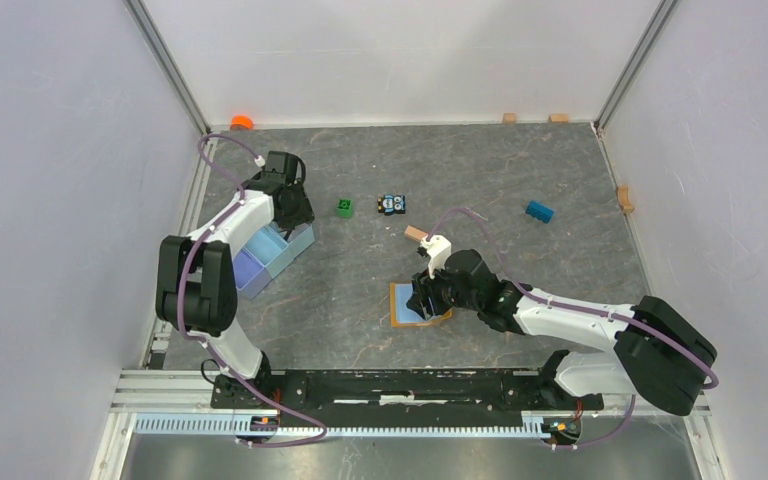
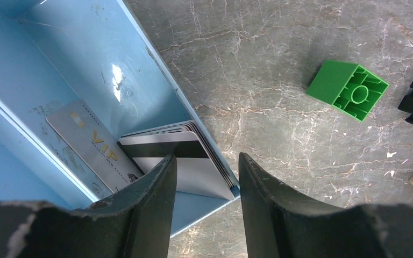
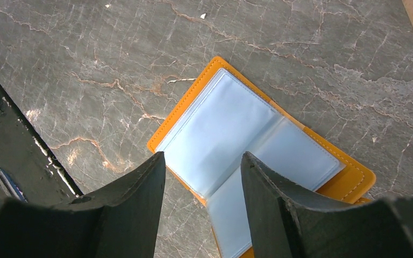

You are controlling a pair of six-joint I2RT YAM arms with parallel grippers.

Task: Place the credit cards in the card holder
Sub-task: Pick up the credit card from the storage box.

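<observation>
Closest to the arm bases, the card holder [image 3: 247, 123] lies open and flat on the tabletop [image 1: 340, 300], pale pockets up. The right gripper [image 3: 201, 158] hangs right over it with its fingers apart. One clear leaf runs into the gap between them, and I can't tell if it's touching either finger. From above, the arm covers most of the holder, so only its left side and part of its near edge show.

Further back on the left, the left gripper [image 2: 207, 158] also has its fingers apart, straddling the corner wall of the light blue tray [image 2: 86, 48], one finger inside and one outside. The credit cards [image 2: 188, 161] sit in that corner as a fanned stack with a black stripe on top. It's too tight to count them. One silver VIP card [image 2: 94, 142] lies beside it, its end tucked under the stack.

Past that there's one green block [image 2: 347, 88], one toy car [image 1: 391, 205] and one blue block [image 1: 538, 211]. I count four wooden blocks, the nearest [image 1: 415, 233] just beyond the holder. One small orange thing [image 1: 241, 122] sits at the far edge, hard to make out.
</observation>
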